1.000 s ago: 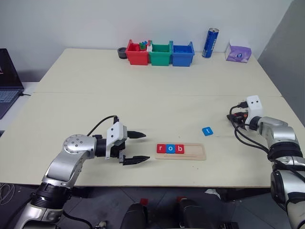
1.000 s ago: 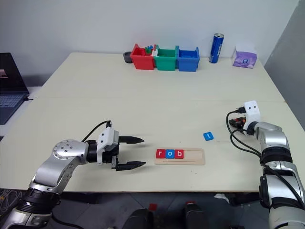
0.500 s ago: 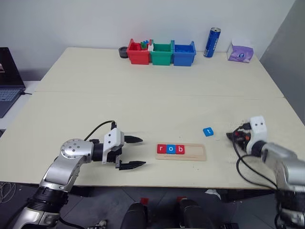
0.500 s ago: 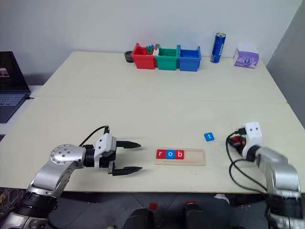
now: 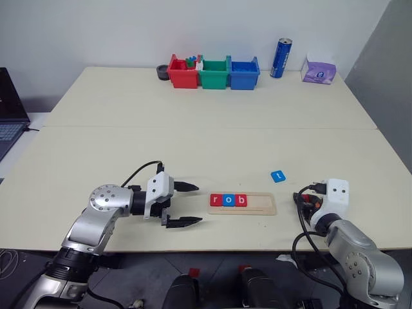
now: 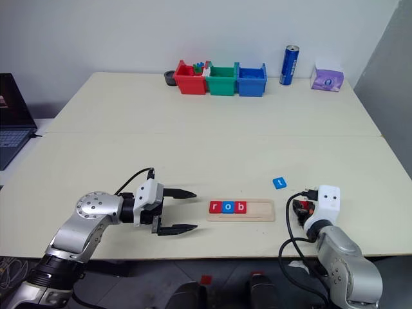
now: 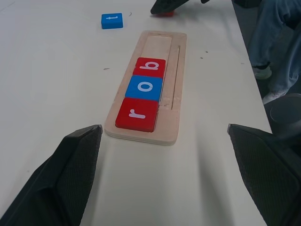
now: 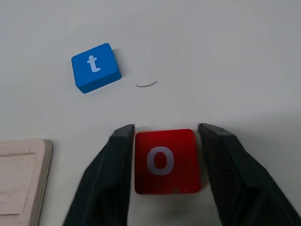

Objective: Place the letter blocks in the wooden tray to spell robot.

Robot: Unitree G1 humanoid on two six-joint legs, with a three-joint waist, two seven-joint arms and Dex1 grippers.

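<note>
Right gripper point(image 8: 164, 162) straddling red o tile point(image 8: 164, 161), jaws flanking its sides, slightly apart. Blue t tile point(image 8: 95, 67) just ahead. Left gripper point(image 7: 164, 155) wide open, empty, tray point(image 7: 169, 80) with r, o, b just beyond its fingertips.

My wooden tray point(image 8: 21, 181) is cut off at my right wrist view's edge. The small items in the red bin point(image 5: 183, 72) are too small to identify.

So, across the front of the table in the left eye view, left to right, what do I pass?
Left gripper → wooden tray holding r, o, b → blue t block → right gripper.
</note>
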